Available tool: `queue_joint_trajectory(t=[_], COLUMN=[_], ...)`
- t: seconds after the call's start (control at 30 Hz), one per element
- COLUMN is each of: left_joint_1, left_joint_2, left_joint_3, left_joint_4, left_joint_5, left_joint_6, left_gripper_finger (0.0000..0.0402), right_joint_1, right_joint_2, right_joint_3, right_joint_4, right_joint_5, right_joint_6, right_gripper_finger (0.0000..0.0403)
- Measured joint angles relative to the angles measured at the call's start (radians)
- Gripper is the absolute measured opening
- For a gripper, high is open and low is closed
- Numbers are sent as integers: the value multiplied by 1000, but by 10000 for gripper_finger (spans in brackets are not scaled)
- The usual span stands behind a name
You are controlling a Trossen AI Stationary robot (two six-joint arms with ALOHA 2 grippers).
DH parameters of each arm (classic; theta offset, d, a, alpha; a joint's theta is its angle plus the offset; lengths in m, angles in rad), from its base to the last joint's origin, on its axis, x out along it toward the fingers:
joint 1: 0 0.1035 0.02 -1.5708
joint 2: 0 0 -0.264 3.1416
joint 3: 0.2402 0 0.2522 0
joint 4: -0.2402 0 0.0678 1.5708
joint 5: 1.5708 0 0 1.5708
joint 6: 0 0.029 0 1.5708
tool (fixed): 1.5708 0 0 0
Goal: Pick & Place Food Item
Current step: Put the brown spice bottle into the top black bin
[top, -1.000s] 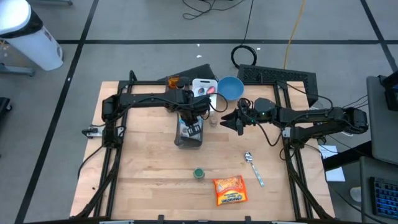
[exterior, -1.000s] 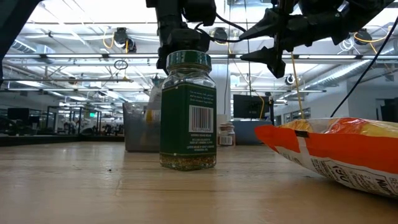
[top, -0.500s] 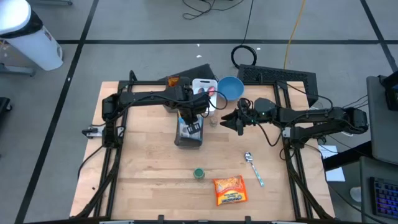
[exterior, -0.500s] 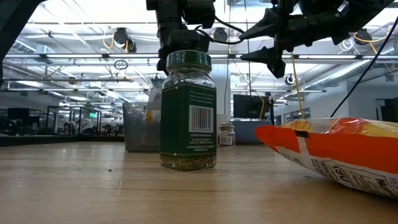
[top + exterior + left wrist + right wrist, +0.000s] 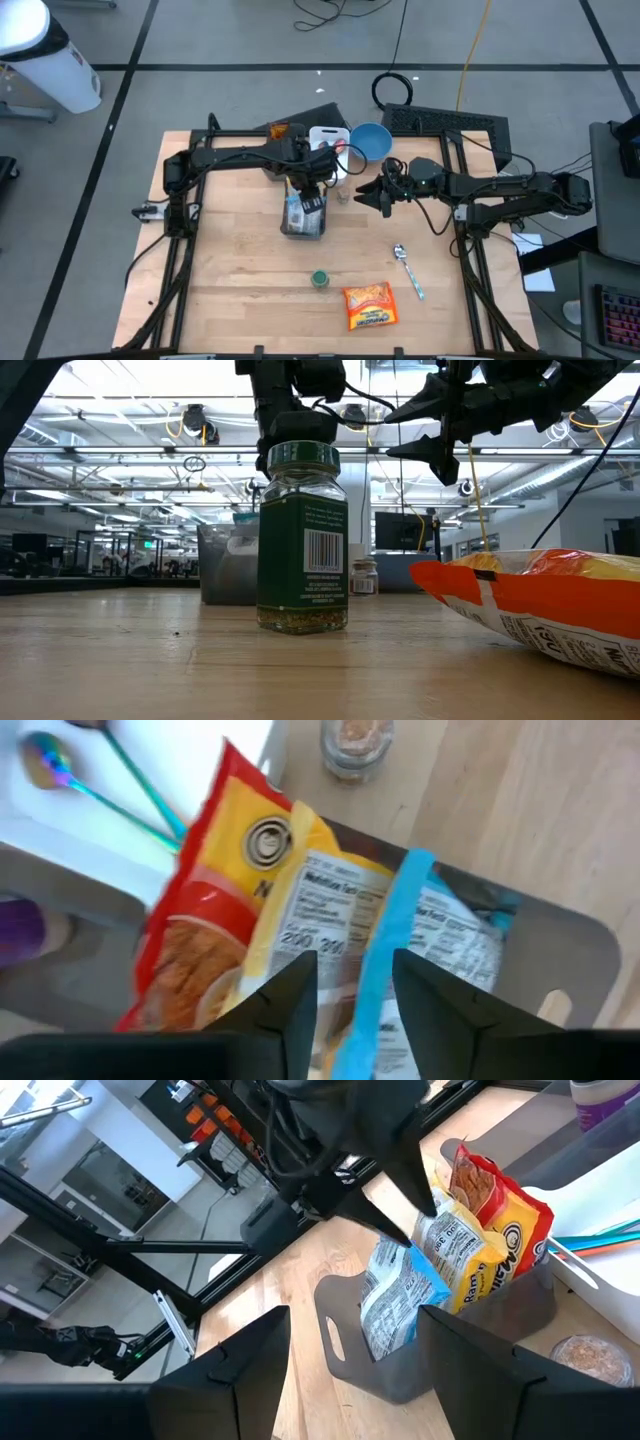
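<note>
Left gripper (image 5: pixel 345 995): fingers parted, nothing clamped between them, poised directly above the grey bin (image 5: pixel 520 1315).
Contents beneath it: a blue-and-white snack bag (image 5: pixel 440 935) and a red-and-yellow snack bag (image 5: pixel 230 910), both standing on end inside the bin (the blue one looks like the item just let go, though that is a judgement).
Right gripper (image 5: pixel 380 195): fingers spread, empty, hanging in the air beside the bin, waiting.
Bin's surroundings: a small spice jar (image 5: pixel 355 742) just beside it; a white tray (image 5: pixel 110 820) carrying an iridescent spoon (image 5: pixel 90 780).
Front of the table, well apart from the bin: a green-lidded herb jar (image 5: pixel 303 540), an orange snack packet (image 5: pixel 368 305) and a second spoon (image 5: pixel 408 270).
Handling note: lift the left gripper straight up, fingers kept apart, so neither bag snags or tips out.
</note>
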Motion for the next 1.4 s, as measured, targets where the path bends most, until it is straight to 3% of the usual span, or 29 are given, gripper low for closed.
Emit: queue_joint_trajectory(t=[0.37,0.57,0.83,1.23,1.4], left_joint_1=[9,-7,-42,-78,-77], left_joint_2=[-146,-262,-399,-430,-409], left_joint_3=[171,250,252,252,251], left_joint_4=[-153,-192,-173,-117,-16], left_joint_5=[-25,-24,-23,-21,-21], left_joint_6=[2,-68,-159,-223,-223], left_gripper_finger=[136,143,137,136,136], right_joint_1=[0,0,0,0,0], right_joint_2=[0,0,0,0,0], right_joint_3=[0,0,0,0,0], right_joint_4=[-26,-28,-27,-27,-24], right_joint_5=[0,5,130,143,226], right_joint_6=[0,0,42,60,67], right_gripper_finger=[212,212,212,212,212])
